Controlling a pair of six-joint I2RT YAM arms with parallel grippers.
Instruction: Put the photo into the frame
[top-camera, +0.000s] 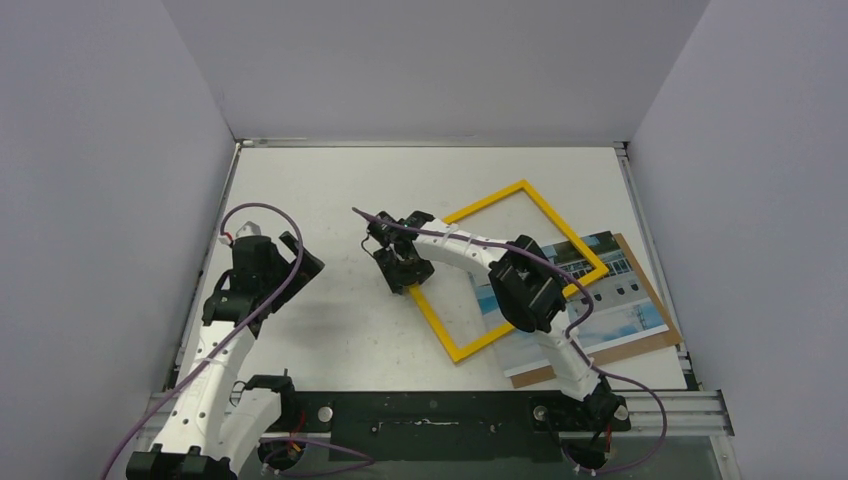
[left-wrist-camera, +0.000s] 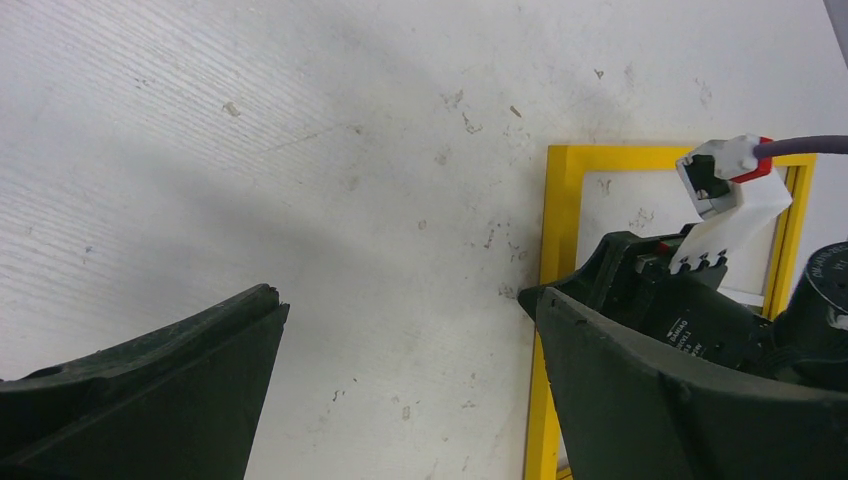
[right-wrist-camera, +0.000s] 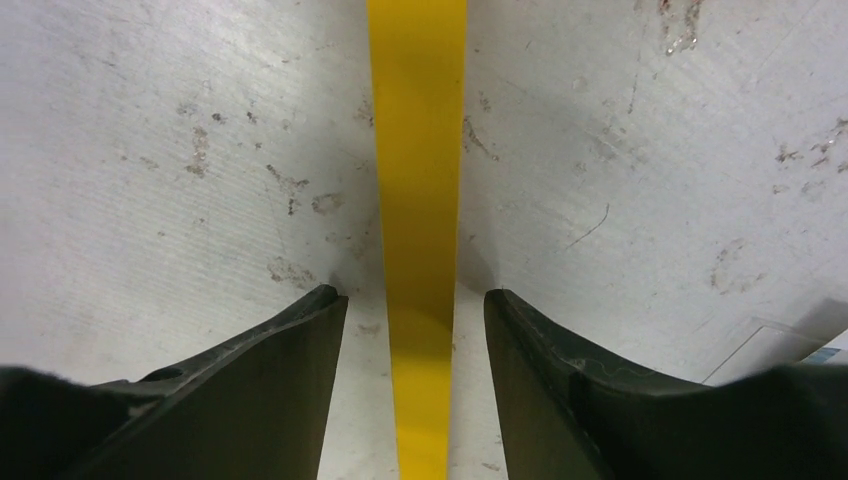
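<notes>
The yellow frame (top-camera: 548, 210) lies flat on the white table, turned like a diamond. Its right part overlaps the photo (top-camera: 610, 300), which lies face up on the brown backing board (top-camera: 530, 377). My right gripper (top-camera: 403, 270) is at the frame's left side. In the right wrist view it (right-wrist-camera: 415, 295) is open and straddles one yellow bar (right-wrist-camera: 415, 150), with a gap on each side. My left gripper (top-camera: 300, 262) is open and empty over bare table, left of the frame. The left wrist view shows it (left-wrist-camera: 405, 295) with the frame (left-wrist-camera: 557, 220) to its right.
Grey walls enclose the table on the left, back and right. A black and metal rail (top-camera: 430, 412) runs along the near edge between the arm bases. Purple cables loop along both arms. The right arm (top-camera: 525, 285) lies across the frame's middle.
</notes>
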